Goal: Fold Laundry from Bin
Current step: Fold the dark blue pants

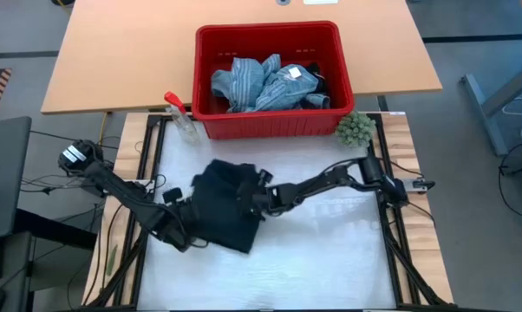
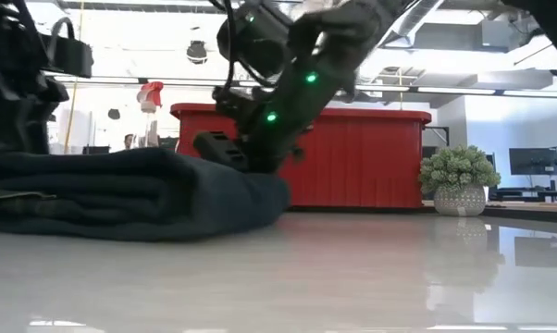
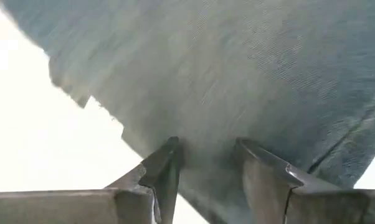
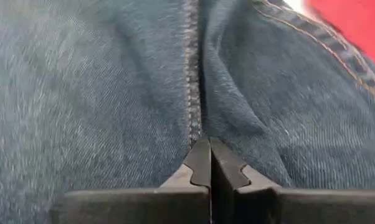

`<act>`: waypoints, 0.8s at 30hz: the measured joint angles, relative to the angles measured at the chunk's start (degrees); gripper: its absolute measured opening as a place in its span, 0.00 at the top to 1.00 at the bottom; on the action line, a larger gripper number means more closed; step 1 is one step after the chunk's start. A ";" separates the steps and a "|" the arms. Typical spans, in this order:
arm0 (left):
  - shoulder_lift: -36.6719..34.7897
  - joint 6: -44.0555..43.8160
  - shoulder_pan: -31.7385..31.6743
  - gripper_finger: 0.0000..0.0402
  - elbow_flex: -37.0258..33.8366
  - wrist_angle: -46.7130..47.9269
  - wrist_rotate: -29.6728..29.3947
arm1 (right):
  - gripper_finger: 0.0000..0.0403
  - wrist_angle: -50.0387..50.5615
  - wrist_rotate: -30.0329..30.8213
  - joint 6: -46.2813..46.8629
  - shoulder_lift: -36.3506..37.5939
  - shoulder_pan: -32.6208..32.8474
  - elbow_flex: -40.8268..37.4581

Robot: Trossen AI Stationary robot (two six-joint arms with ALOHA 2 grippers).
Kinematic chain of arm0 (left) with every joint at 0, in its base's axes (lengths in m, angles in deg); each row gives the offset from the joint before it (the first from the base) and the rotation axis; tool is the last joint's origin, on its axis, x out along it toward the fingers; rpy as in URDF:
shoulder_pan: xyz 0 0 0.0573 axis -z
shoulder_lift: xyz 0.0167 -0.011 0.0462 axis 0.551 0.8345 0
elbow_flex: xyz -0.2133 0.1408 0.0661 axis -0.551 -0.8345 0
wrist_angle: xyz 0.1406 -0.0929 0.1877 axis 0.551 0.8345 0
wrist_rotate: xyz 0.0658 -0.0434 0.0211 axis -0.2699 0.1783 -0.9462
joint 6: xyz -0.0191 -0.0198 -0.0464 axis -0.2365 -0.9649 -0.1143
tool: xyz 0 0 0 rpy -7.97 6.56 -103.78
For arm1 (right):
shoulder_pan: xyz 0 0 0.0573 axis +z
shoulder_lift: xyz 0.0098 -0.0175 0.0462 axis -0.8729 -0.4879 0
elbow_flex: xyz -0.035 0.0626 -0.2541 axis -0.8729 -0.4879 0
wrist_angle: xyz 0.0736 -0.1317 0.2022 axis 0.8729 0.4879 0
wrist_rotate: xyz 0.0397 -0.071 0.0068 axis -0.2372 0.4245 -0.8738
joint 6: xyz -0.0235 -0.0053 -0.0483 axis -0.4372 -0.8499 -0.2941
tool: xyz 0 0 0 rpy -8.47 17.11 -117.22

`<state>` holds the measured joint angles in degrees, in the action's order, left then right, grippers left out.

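The left gripper (image 1: 185, 227), half-clenched at the folded dark jeans (image 1: 228, 208) at nine o'clock, moves over them; the right gripper (image 1: 254, 201), clenched empty, presses their three o'clock edge to flatten the fold.

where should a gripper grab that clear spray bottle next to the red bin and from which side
Probably the spray bottle is best taken by its clear body, below the red trigger. It seems to stand upright beside the bin, whose wall blocks that side, so come from above or from its open side, jaws across the narrow body. Both arms are busy at the dark garment.
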<state>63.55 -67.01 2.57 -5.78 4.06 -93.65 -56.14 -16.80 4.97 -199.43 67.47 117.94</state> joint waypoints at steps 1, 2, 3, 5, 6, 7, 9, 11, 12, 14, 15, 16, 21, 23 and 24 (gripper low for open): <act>-0.08 -0.07 -0.75 0.64 -0.26 1.25 -0.81 | 0.95 2.20 2.01 2.38 0.69 1.15 -0.03; -0.08 0.23 -1.72 0.64 -0.49 2.11 -1.24 | 0.95 4.07 3.47 4.37 1.34 2.17 -0.17; -0.05 0.87 -2.67 0.64 -0.67 2.34 -1.81 | 0.95 5.83 4.49 5.96 1.98 3.26 -0.27; -0.06 2.13 -4.68 0.64 -0.70 4.13 -3.00 | 0.95 7.41 5.71 7.65 3.67 5.15 -0.41; -0.20 2.58 -5.58 0.64 -0.56 6.06 -4.17 | 0.95 7.65 6.22 7.74 4.50 6.01 -0.47; -0.59 2.54 -6.22 0.64 -0.12 8.16 -5.64 | 0.95 7.65 6.99 7.81 5.54 6.76 -0.47; -2.20 1.26 -6.97 0.64 1.67 12.40 -9.56 | 0.95 7.09 8.96 7.40 8.25 7.97 -0.47; -4.52 0.50 -7.15 0.64 3.81 15.17 -13.62 | 0.95 5.56 9.57 5.23 11.10 8.14 -0.36; -5.87 0.13 -7.11 0.64 4.86 15.69 -15.17 | 0.95 5.03 9.69 4.61 12.49 7.97 -0.28; -8.93 -0.27 -6.66 0.64 6.52 14.65 -17.98 | 0.95 5.12 10.19 2.35 14.67 7.27 -0.27; -10.52 0.18 -6.19 0.64 6.75 12.55 -19.20 | 0.95 5.28 10.52 1.40 15.55 6.73 -0.40; -12.01 1.61 -5.53 0.64 6.56 9.08 -19.96 | 0.95 4.92 10.63 0.81 16.68 5.97 -1.33; -14.51 15.67 -2.42 0.64 -1.85 -26.16 -15.99 | 0.95 -13.85 -5.75 -2.00 19.49 0.38 -14.70; -12.63 20.07 -2.12 0.64 -6.18 -39.08 -13.01 | 0.95 -26.15 -16.82 -6.38 18.79 -0.83 -21.12; -11.56 21.56 -2.34 0.64 -7.84 -43.68 -12.97 | 0.95 -31.45 -20.40 -8.07 18.50 -1.00 -23.95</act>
<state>51.99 -45.45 0.23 -13.62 -39.62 -106.61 -87.59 -37.20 -3.10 -180.93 66.47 93.98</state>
